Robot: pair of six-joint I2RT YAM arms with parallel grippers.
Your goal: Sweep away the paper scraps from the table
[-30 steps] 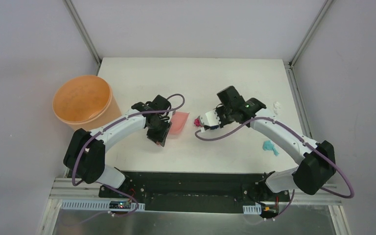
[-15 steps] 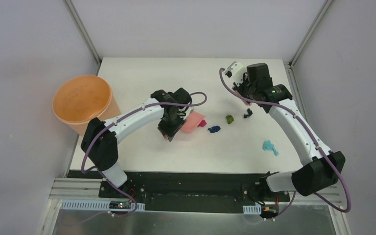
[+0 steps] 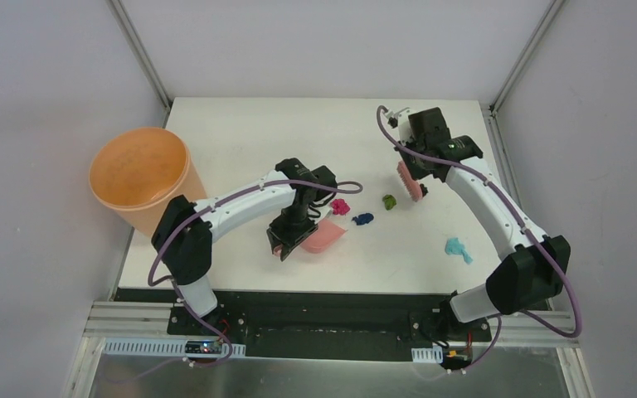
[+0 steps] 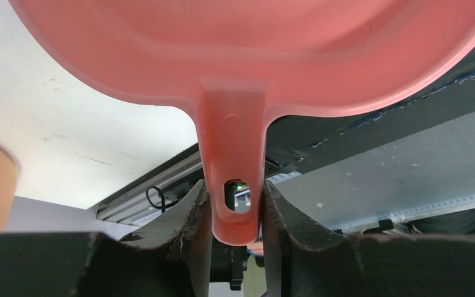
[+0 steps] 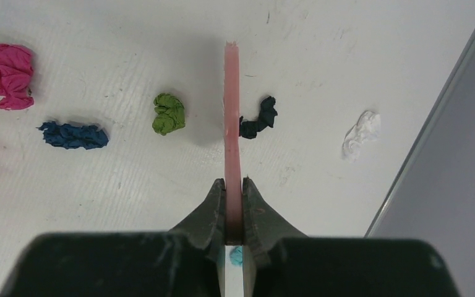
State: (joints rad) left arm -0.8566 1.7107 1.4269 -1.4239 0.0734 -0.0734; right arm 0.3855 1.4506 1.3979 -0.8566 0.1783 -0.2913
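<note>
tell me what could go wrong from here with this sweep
1. The brush stands between the olive scrap and the black scrap; a stroke toward the dustpan would likely leave the black one behind.
2. The white scrap lies close to the table edge, so a loose flick could send it off.
3. The dustpan is held only by its thin handle and may twist when wads hit it.

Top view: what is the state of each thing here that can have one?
left gripper, shut on dustpan
right gripper, shut on brush
dustpan, held by its handle
brush, held over table
paper scraps, loose on table, not swept up
orange bucket, upright, open
</note>
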